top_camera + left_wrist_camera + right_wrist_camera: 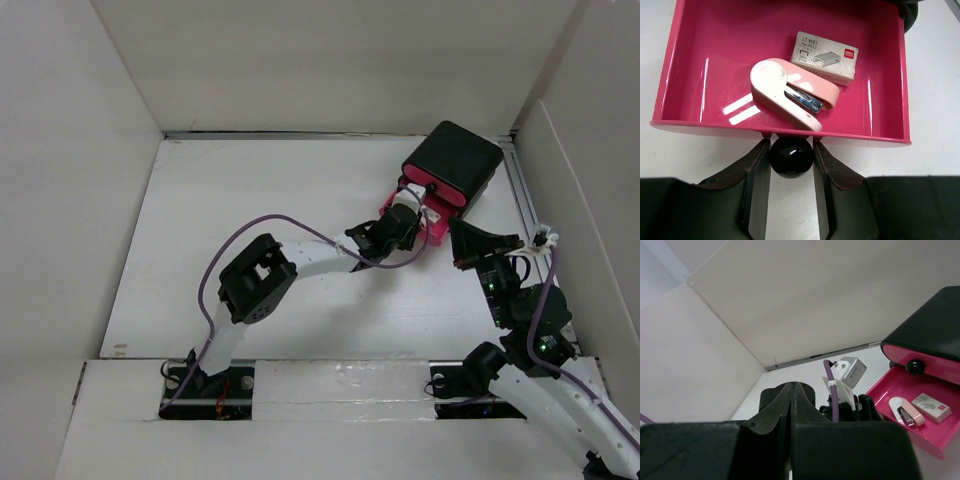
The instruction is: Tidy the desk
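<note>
Gripping the knob [791, 159] of the drawer [715, 75], left gripper [791, 145] has stapler [785, 92] and staples [825, 57] stowed just ahead. Next, probably: straight push shut. Right gripper [791, 388] closed, empty.

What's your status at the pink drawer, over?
Left end effector shut on black knob. Right end effector shut, empty. Pink drawer open on desk, stapler and staple box inside. No obstruction seen.

Drawer unit [452, 163] stands far right on the desk [280, 200], stapler [790, 95] in drawer [690, 60].
</note>
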Robot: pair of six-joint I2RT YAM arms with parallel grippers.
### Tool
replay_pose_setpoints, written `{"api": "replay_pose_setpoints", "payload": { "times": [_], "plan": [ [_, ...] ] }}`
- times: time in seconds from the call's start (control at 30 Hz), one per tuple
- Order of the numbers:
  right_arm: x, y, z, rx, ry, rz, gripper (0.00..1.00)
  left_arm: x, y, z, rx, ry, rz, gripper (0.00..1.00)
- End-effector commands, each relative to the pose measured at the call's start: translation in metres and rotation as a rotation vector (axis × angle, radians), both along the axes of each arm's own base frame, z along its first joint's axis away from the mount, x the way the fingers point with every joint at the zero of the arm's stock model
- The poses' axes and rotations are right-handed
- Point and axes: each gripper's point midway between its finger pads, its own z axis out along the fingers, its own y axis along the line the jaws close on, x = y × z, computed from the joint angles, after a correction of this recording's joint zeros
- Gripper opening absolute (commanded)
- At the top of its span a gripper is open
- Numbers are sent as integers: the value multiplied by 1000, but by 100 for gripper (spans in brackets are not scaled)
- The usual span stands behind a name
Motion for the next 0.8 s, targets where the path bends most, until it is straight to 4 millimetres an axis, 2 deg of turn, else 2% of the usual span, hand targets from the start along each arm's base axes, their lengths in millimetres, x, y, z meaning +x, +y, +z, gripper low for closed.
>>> {"api": "replay_pose_setpoints", "payload": {
  "times": [0.0, 0.1, 0.17, 0.2, 0.23, 0.3, 0.4, 0.47, 0.5, 0.57, 0.6, 0.63, 0.77],
  "plan": [
    [-3, 2, 12, 2, -31, 15, 0, 36, -12, 75, -163, -146, 88, 2],
    [-3, 1, 12, 1, -29, 10, 0, 39, -13, 67, -153, -140, 103, 1],
    [-3, 1, 12, 2, -29, 13, 0, 37, -10, 70, -163, -140, 107, 0],
    [-4, 1, 13, 4, -33, 15, 0, 34, -3, 60, -152, -127, 117, 0],
    [-4, 1, 13, 5, -35, 15, 0, 32, 1, 71, -173, -138, 121, 0],
    [-2, 2, 10, 2, -28, 10, 0, 31, 12, 71, -173, -154, 147, 0],
    [0, 6, 10, -2, -26, 24, 0, 41, 16, 85, -176, -181, 175, 0],
    [1, 7, 9, -3, -20, 25, 0, 44, 10, 77, -150, -172, 162, 0],
    [2, 7, 9, -3, -20, 22, 0, 49, 8, 86, -158, -189, 178, 0],
    [1, 6, 9, -6, -21, 21, 0, 57, 10, 84, -151, -197, 192, 0],
    [-1, 5, 11, -1, -25, 21, 0, 56, 2, 89, -172, -192, 162, 0],
    [-1, 4, 11, -1, -26, 18, 0, 60, 2, 86, -172, -186, 163, 0],
    [-1, 2, 10, 2, -28, 10, 0, 59, 3, 101, -200, -192, 169, 0]
  ]
}}
